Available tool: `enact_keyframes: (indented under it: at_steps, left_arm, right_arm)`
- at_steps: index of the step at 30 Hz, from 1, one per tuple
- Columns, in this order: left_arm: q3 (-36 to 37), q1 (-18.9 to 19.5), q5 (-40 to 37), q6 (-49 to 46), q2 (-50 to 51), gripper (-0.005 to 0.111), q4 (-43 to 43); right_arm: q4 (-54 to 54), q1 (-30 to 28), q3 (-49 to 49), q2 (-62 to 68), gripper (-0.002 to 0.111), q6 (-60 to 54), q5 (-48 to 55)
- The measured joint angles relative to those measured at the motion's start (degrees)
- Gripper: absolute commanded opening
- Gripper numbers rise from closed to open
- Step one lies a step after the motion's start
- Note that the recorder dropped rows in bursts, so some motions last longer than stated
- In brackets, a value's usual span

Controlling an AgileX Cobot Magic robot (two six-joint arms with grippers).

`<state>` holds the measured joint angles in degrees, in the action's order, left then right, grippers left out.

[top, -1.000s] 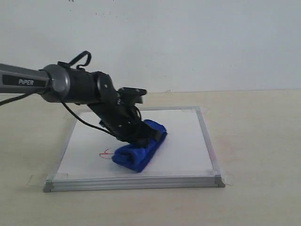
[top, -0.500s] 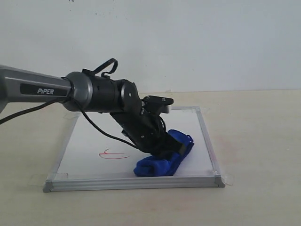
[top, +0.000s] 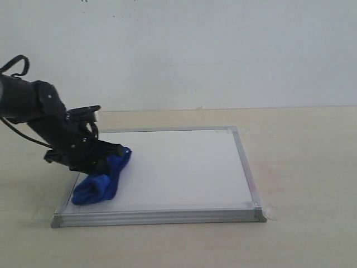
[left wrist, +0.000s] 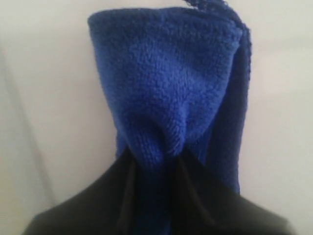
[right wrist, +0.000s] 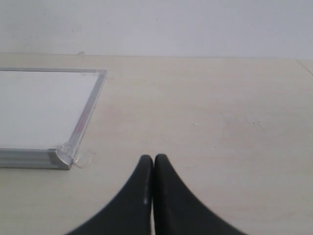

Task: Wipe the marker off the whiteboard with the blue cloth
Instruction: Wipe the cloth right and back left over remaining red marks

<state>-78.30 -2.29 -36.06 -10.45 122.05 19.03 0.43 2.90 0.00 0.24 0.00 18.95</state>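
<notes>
The whiteboard point(top: 187, 164) lies flat on the tan table point(top: 304, 167), its silver-grey frame running round it, and the bare part of its face shows plain white. The blue cloth point(top: 100, 181) sits at the board's 8 o'clock corner in the exterior view, a rolled bundle with one end just inside the left edge of the frame and the other pointing toward 1 o'clock. The left gripper point(top: 107, 159) reaches in from 9 o'clock and is clamped on the cloth's upper end; in the left wrist view its dark fingers point(left wrist: 195, 198) pinch the fabric into a narrow fold between them. The right gripper point(right wrist: 153, 164) hangs over bare table near a taped corner of the board, its two fingers pressed together with nothing between them.
</notes>
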Motion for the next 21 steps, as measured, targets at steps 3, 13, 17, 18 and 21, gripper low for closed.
enact_keyframes:
  at_steps: [3,13,17,18,21]
  left_arm:
    - [0.09,4.16,0.23,3.73,-0.27,0.004,-2.10]
    - [0.62,0.56,3.08,1.38,-0.40,0.004,-1.88]
    - [0.74,-11.66,9.65,-10.89,0.47,0.004,13.21]
    - [0.74,-15.52,10.33,-14.30,0.91,0.004,17.29]
    - [0.74,-21.18,12.13,-17.18,1.11,0.004,20.19]
  right_arm:
    - [0.00,0.00,0.00,0.00,0.000,0.00,0.00]
    - [0.00,0.00,0.00,0.00,0.000,0.00,0.00]
    - [0.00,0.00,0.00,0.00,0.000,0.00,0.00]
    - [0.00,0.00,0.00,0.00,0.000,0.00,0.00]
    - [0.00,0.00,0.00,0.00,0.000,0.00,0.00]
